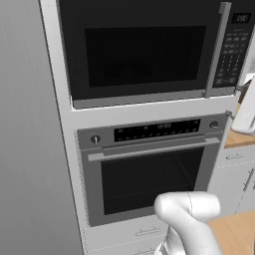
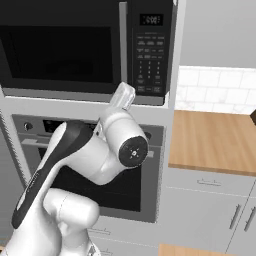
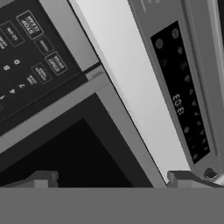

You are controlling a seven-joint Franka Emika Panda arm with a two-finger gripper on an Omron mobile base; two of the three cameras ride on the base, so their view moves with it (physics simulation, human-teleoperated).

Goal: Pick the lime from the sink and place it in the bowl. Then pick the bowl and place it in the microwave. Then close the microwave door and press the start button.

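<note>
The microwave [image 1: 144,50] is built in above a wall oven. Its black microwave door [image 2: 60,50] stands shut, with the silver handle [image 1: 217,50] upright next to the keypad strip [image 1: 232,47]. A dim round shape shows through the dark window; I cannot tell what it is. My gripper [image 3: 113,179] is open and holds nothing. It hangs close in front of the microwave's lower right corner, just below the keypad [image 3: 30,57]. My white hand [image 2: 123,96] reaches up toward that corner. The lime, the bowl and the sink are out of view.
The wall oven [image 1: 149,174] with its control panel [image 3: 183,100] sits directly under the microwave. A wooden counter [image 2: 215,140] over white drawers runs off to the right. A tall grey panel [image 1: 25,149] closes off the left side.
</note>
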